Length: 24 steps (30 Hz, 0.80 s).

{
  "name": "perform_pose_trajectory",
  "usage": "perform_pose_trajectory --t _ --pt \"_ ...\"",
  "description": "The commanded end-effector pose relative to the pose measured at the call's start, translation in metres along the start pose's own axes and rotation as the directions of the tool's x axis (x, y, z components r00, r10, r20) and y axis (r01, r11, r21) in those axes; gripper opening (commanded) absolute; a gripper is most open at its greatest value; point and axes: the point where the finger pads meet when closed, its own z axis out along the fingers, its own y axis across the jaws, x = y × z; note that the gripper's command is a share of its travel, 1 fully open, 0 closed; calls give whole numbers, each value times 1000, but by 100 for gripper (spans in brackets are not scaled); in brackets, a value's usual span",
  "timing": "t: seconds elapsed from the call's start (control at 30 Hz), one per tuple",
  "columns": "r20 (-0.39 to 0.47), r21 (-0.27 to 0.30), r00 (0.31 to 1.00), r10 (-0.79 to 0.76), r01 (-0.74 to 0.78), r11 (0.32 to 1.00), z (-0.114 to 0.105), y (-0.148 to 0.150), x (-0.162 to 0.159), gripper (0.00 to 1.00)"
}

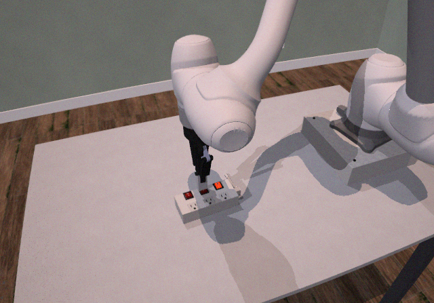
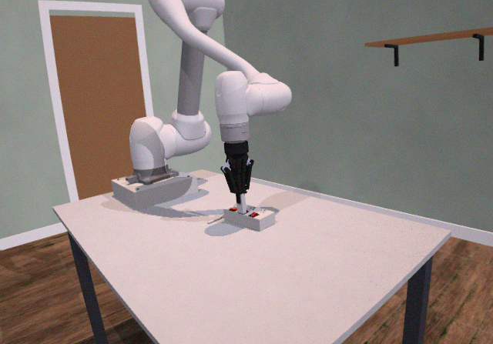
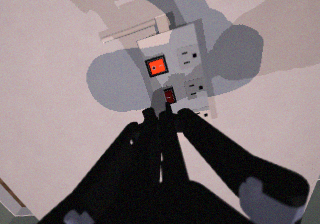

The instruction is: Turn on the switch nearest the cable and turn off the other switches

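A white power strip [image 1: 208, 200] lies flat on the table, right way up, with three red rocker switches. Its short cable stub [image 1: 232, 181] leaves the right end in the top view. The switch nearest the cable [image 1: 218, 185] glows bright orange-red. The middle switch [image 1: 203, 191] is dark red, and so is the far switch [image 1: 188, 195]. My gripper [image 1: 203, 182] is shut and empty, pointing straight down with its fingertips at the middle switch. In the wrist view the fingertips [image 3: 165, 110] touch the dark middle switch [image 3: 169, 95]; the lit switch [image 3: 157, 66] lies beyond, and the far switch is hidden by the fingers.
The arm's grey base block [image 1: 350, 146] stands at the table's back right. The arm's big wrist joint [image 1: 217, 110] hangs over the strip and hides part of the gripper in the top view. A wall shelf [image 2: 430, 38] hangs far off.
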Motion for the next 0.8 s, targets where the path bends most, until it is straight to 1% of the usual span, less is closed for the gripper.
perform_pose_trajectory --t 0.0,0.57,0.77 --pt "0 0 1000 0 0 1000 0 0 0 0" --pt "0 0 1000 0 0 1000 0 0 0 0" --pt "0 0 1000 0 0 1000 -8 0 0 0"
